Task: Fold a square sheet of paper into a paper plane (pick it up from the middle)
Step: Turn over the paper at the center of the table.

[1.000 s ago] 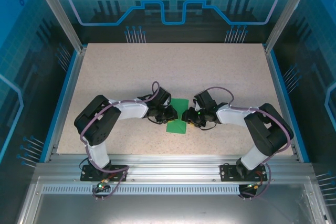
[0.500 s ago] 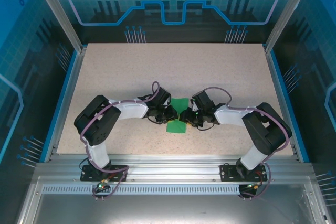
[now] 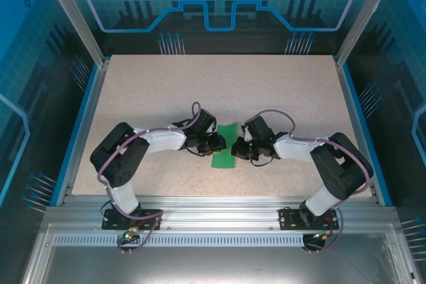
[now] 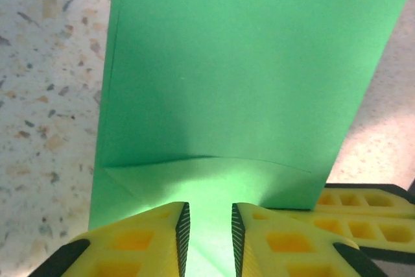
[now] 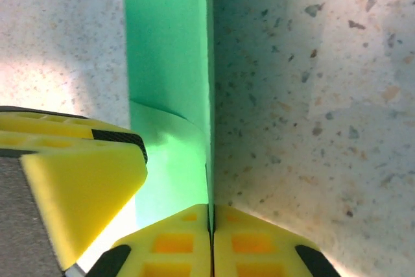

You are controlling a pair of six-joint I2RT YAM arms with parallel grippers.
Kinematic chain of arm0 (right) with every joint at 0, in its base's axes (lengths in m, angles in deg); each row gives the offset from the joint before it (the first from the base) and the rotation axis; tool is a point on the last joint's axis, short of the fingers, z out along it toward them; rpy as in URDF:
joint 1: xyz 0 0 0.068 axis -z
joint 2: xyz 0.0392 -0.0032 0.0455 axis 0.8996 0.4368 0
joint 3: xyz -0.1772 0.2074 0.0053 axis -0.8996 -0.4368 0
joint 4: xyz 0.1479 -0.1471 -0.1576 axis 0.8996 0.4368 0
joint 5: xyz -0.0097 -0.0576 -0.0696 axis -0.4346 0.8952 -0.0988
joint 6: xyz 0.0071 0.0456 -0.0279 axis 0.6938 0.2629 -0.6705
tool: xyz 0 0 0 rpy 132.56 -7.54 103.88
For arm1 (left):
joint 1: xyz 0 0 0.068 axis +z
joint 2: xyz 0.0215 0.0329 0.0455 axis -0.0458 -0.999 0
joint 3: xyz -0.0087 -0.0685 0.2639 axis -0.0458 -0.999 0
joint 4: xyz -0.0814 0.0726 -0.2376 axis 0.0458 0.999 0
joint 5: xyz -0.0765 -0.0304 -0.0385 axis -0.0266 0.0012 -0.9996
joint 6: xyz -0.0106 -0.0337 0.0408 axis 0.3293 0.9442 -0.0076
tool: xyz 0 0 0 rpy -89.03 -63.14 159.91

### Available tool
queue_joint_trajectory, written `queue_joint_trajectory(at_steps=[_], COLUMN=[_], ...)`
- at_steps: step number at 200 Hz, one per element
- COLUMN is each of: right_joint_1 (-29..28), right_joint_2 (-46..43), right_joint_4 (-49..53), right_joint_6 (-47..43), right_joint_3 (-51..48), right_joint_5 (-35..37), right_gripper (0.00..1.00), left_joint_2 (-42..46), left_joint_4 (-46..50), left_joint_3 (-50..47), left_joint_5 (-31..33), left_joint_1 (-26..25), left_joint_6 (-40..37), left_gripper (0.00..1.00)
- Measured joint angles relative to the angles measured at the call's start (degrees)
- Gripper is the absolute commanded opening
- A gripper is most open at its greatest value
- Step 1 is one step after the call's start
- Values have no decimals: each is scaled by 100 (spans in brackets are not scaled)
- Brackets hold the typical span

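Lying mid-frame in the top view, one square sheet of paper, partly folded, rests on the speckled table between two grippers. At its left, the left gripper has its jaws narrowly parted over the green. At its right, the right gripper pinches the sheet's raised edge tight.

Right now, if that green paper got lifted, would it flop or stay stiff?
Probably floppy: the green paper curls up off the table beside the right gripper. Likely very thin and light, since those jaws look fully shut on its edge. The visible crease may stiffen it.
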Motion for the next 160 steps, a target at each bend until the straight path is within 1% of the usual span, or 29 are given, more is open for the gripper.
queue_joint_trajectory(at_steps=[7, 23, 36, 49, 62, 71, 95, 110, 128, 143, 160], right_joint_1=[0, 0, -4, -20, -96, -221, -704, -1078, -1493, -1821, -2181], right_joint_2=[-116, -446, -748, -1051, -1320, -1445, -1423, -1128, -463, 372, 1432], right_joint_4=[127, 581, 1121, 1762, 2507, 3082, 4448, 5278, 6046, 6489, 6736], right_joint_6=[-72, -323, -570, -828, -1104, -1281, -1499, -1515, -1484, -1397, -1314], right_joint_3=[22, 162, 409, 778, 1283, 1711, 2688, 3156, 3528, 3836, 4277], right_joint_5=[35, 223, 511, 944, 1582, 2151, 3630, 4503, 5237, 5554, 5624], right_gripper=[1, 1, 2, 4, 5, 6, 6, 7, 8, 10, 14], left_joint_2=[140, 573, 975, 1381, 1766, 2006, 2549, 2830, 3082, 3303, 3635], left_joint_4=[-2, 17, 76, 170, 280, 330, 437, 570, 748, 920, 1036], left_joint_3=[-35, -144, -221, -284, -352, -424, -780, -1040, -1266, -1394, -1554], left_joint_5=[35, 190, 411, 667, 940, 1145, 1635, 1919, 2194, 2417, 2640], left_joint_1=[0, 0, 0, 0, 17, 39, 138, 197, 249, 264, 282], left_joint_6=[17, 28, 42, 42, 35, 39, 144, 247, 323, 428, 505], left_gripper=[34, 39, 42, 43, 44, 46, 49, 50, 50, 51, 53])
